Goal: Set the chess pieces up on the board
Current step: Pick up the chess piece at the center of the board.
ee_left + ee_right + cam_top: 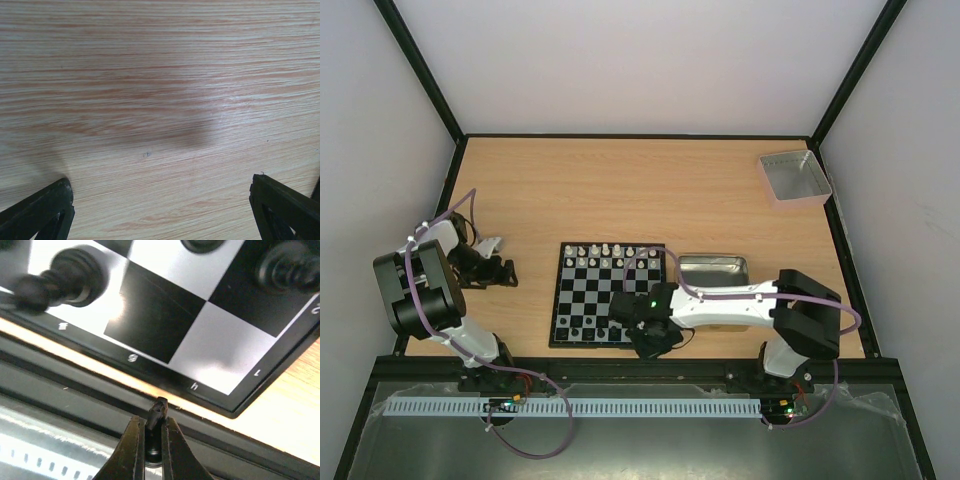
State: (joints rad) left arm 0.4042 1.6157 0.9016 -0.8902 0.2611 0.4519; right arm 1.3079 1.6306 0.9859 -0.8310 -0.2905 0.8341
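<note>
The left gripper (160, 184) hangs close over the bare wooden table (150, 75), jaws spread wide, holding nothing. Rightward lies the board (582, 292), white chess pieces (605, 250) lining its far edge. At its near right corner the right gripper (152, 426) is almost closed, pinching a tiny black piece (159, 409). A metal tin (713, 268) sits just beside the board; pale walls (620, 60) surround the table

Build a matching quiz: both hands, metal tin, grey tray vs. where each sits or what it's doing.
1 left hand
2 right hand
3 metal tin
4 grey tray

a far right corner of the table
b shut on a black piece by the board's near right corner
c open over bare table
d just right of the board

Pairs: 1-c, 2-b, 3-d, 4-a
</note>
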